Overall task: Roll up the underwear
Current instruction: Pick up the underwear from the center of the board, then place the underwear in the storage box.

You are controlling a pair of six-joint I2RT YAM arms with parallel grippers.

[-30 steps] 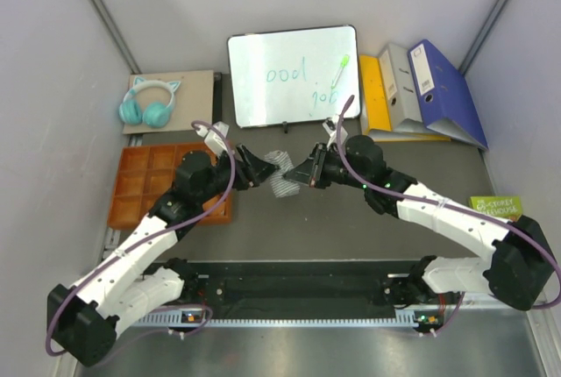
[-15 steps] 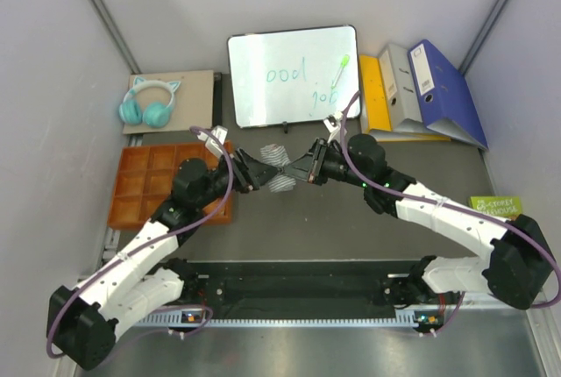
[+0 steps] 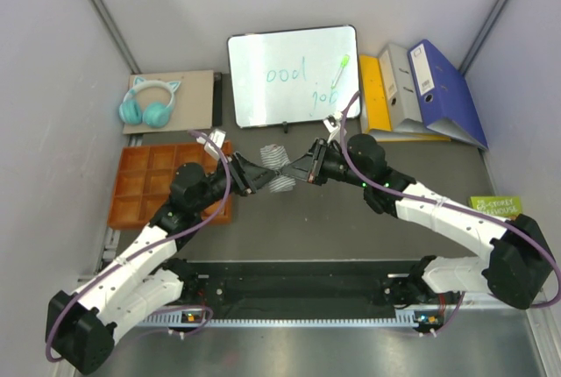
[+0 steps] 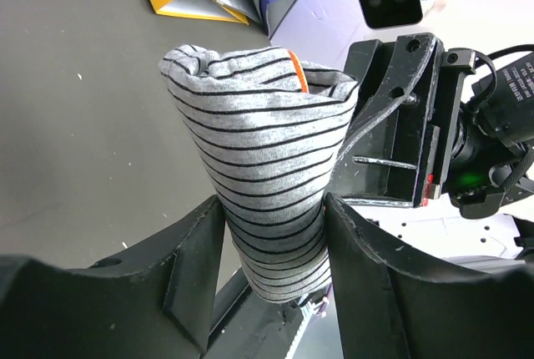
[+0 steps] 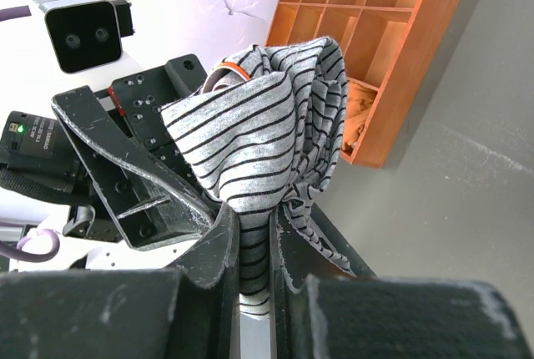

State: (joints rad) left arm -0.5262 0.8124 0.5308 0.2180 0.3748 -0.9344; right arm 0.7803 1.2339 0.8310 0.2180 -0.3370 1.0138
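Above the counter (image 3: 351, 228), the right hand (image 5: 254, 227) pinches the rolled striped boxers (image 4: 259, 150) while the left hand (image 4: 271, 209) is still closing round the roll.

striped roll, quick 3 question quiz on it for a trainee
1. True or false: the right claw is pinching the striped roll.
2. What colour peeks out at the roll's top: A green, B orange, C blue?
3. What lies on the whiteboard?
Key: 1 true; 2 B; 3 a green pen.
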